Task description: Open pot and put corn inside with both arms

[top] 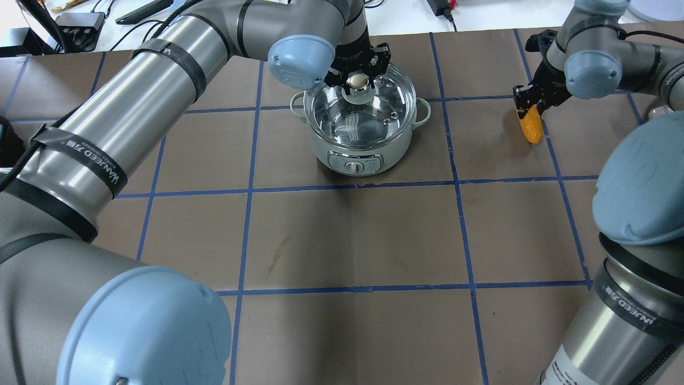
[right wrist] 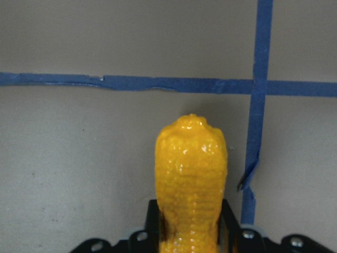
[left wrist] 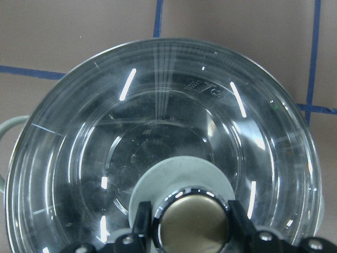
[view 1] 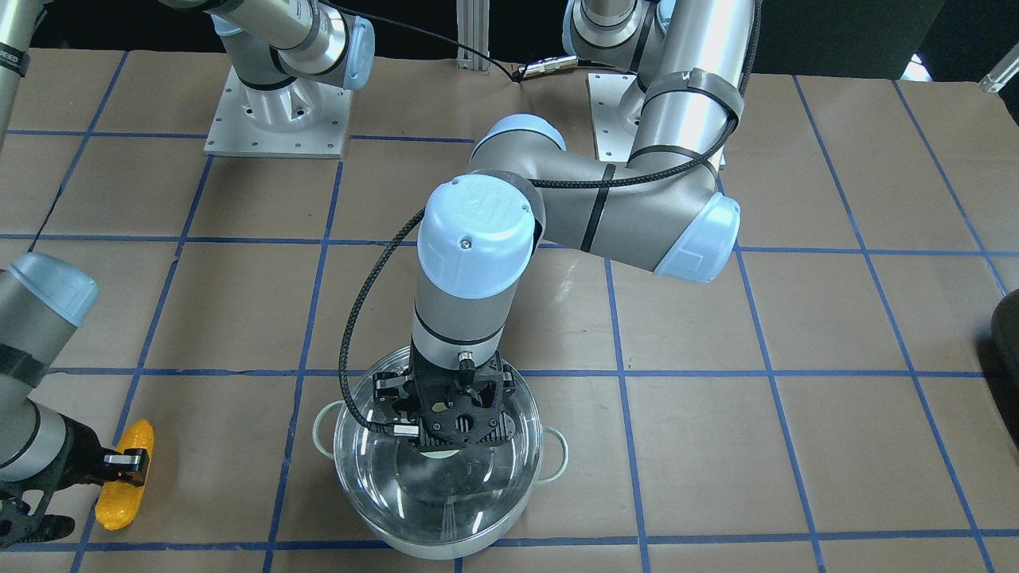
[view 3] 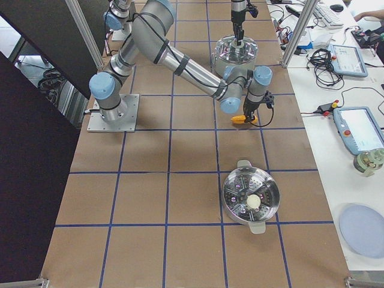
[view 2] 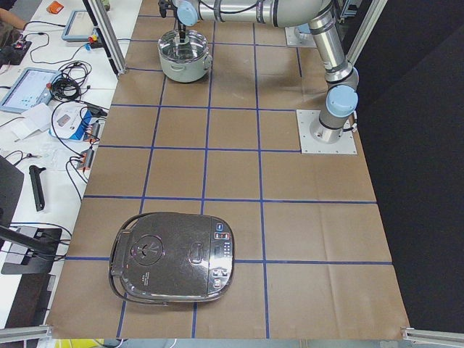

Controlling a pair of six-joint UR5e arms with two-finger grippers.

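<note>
The pot (top: 359,152) stands on the table at the far middle, with its glass lid (top: 374,115) resting on it. My left gripper (top: 358,80) comes straight down on the lid's knob (left wrist: 194,224), and its fingers (left wrist: 142,221) press on both sides of the knob. The corn (top: 530,127) lies on the table to the pot's right. My right gripper (top: 529,109) is shut on the corn's middle. The wrist view shows the corn (right wrist: 190,174) held between the fingers and pointing away. In the front view the corn (view 1: 123,493) is at the lower left.
A second steel pot with a lid (view 3: 249,200) stands further along the table on my right. A dark rice cooker (view 2: 174,257) sits at the table's end on my left. The arm base plates (view 1: 279,119) are at the robot's side of the table.
</note>
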